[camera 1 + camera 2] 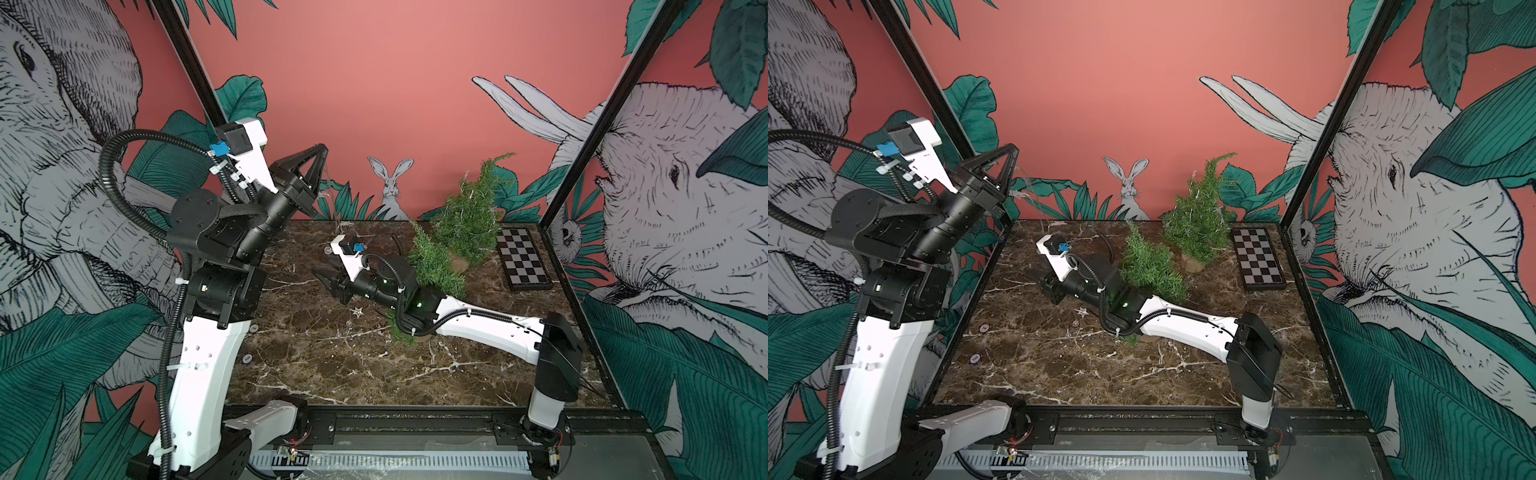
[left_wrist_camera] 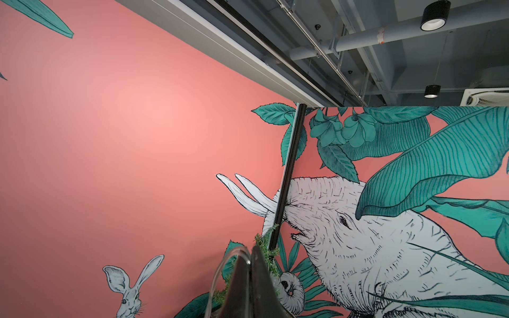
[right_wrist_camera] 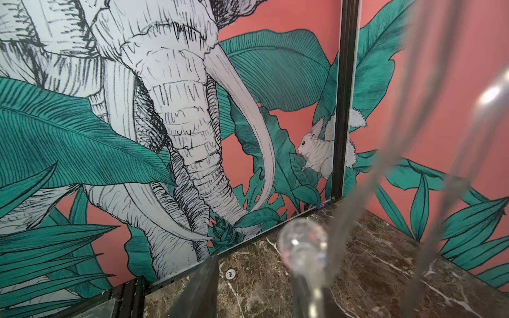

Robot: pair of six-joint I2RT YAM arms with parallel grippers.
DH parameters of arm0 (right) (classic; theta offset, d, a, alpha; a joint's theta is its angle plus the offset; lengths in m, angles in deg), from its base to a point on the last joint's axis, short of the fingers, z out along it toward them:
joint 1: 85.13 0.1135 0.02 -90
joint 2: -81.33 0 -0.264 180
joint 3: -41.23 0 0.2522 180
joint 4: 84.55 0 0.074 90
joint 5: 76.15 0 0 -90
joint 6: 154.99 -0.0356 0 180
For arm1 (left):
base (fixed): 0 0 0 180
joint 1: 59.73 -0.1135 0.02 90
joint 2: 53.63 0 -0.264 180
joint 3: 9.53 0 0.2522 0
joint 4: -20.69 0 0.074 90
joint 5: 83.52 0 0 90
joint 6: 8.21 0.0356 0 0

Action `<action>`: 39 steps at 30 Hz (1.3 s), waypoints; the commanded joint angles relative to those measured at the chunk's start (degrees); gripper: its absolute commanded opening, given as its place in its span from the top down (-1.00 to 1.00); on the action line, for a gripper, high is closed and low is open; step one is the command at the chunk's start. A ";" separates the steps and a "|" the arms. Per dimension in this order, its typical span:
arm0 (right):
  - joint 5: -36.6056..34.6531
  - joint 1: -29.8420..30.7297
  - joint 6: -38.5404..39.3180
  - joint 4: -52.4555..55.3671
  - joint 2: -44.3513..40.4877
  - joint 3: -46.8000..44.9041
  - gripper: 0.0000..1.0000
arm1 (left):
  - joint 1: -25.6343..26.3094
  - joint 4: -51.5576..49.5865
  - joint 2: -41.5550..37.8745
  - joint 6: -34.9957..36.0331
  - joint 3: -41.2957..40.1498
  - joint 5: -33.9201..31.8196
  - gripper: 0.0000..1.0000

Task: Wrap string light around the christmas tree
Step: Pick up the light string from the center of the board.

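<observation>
Marble desk (image 1: pixel 332 374): the string light (image 3: pixel 301 242), judged limp, light and fragile-bulbed, is pinched by its wire in the closed left hand (image 1: pixel 321 147) and draped below, across the parted right hand (image 1: pixel 322 279); wire grips between bulbs are advised.

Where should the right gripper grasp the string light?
On the thin wire between bulbs of the string light, not on a round bulb. It hangs down from the shut left gripper, so probably come sideways, jaws across the strand.

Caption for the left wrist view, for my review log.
Raised left gripper, shut on clear string-light wire, aims past green tree tip at pink mural wall.
</observation>
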 commanded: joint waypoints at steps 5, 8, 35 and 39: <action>0.44 -0.24 -2.92 -4.08 1.29 -3.23 0.24 | -0.28 0.17 0.56 1.37 2.28 -2.87 1.00; 0.07 -0.24 -2.79 -4.06 0.53 -4.86 0.40 | -0.24 -0.99 0.58 2.44 1.92 -4.29 1.00; -10.69 -0.05 10.39 22.54 -17.32 0.31 1.00 | -0.30 -8.32 0.96 10.84 -9.23 -28.84 1.00; -13.33 -0.06 13.73 26.76 -18.01 3.85 1.00 | -0.29 -6.26 -0.34 11.15 -11.68 -30.19 1.00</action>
